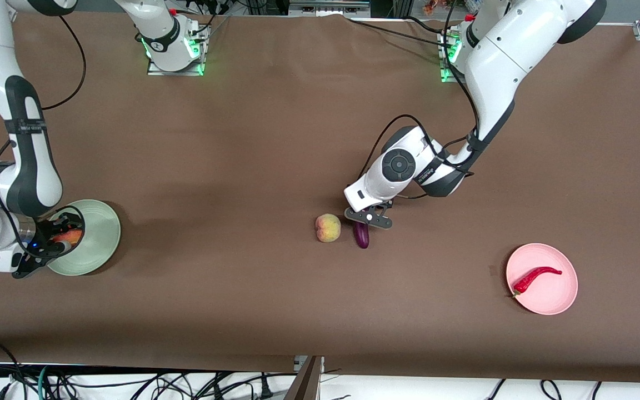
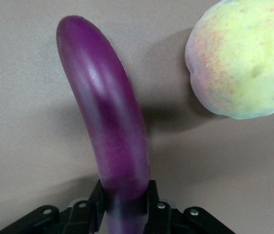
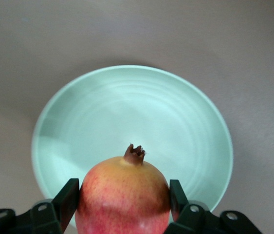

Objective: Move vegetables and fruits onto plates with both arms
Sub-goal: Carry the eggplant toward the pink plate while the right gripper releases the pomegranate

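My left gripper (image 1: 368, 218) is closing on one end of the purple eggplant (image 1: 361, 235), which lies low at the table's middle; in the left wrist view the fingers (image 2: 97, 199) are on both sides of the eggplant (image 2: 108, 112). The pale peach (image 1: 328, 228) rests on the table right beside it and also shows in the left wrist view (image 2: 241, 58). My right gripper (image 1: 56, 240) is shut on the red fruit (image 3: 123, 197) over the pale green plate (image 3: 127, 107), at the right arm's end (image 1: 99, 233). The red chili (image 1: 535, 276) lies in the pink plate (image 1: 554, 295).
The brown table cover runs wide between the two plates. The arm bases (image 1: 174, 53) stand along the edge farthest from the front camera. Cables hang below the table's near edge (image 1: 186, 383).
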Robot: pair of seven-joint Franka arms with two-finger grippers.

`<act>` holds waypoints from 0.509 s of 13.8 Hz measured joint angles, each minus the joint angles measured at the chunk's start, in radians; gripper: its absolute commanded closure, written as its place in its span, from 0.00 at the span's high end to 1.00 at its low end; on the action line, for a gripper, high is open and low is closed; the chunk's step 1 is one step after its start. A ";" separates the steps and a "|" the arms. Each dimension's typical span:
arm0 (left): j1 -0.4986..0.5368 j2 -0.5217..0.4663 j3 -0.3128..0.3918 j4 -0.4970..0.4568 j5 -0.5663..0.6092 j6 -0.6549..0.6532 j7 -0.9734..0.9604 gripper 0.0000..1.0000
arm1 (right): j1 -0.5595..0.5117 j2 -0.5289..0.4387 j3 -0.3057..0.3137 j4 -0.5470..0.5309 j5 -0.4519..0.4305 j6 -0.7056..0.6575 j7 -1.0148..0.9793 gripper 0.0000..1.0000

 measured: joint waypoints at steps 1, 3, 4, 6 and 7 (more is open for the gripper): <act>0.006 -0.006 0.003 0.003 0.005 -0.035 0.000 0.00 | -0.011 0.016 0.000 0.000 0.000 0.035 -0.019 0.13; 0.037 -0.044 0.009 0.023 0.010 -0.153 0.001 0.01 | -0.029 0.038 0.000 0.000 0.000 0.079 -0.040 0.65; 0.068 -0.078 0.011 0.036 0.012 -0.215 0.017 0.01 | -0.034 0.044 0.000 0.000 0.000 0.088 -0.041 0.85; 0.148 -0.154 0.015 0.054 0.013 -0.303 0.104 0.01 | -0.036 0.049 0.003 0.000 0.001 0.093 -0.041 1.00; 0.192 -0.184 0.020 0.057 0.017 -0.318 0.165 0.01 | -0.036 0.049 0.006 0.001 0.008 0.093 -0.040 1.00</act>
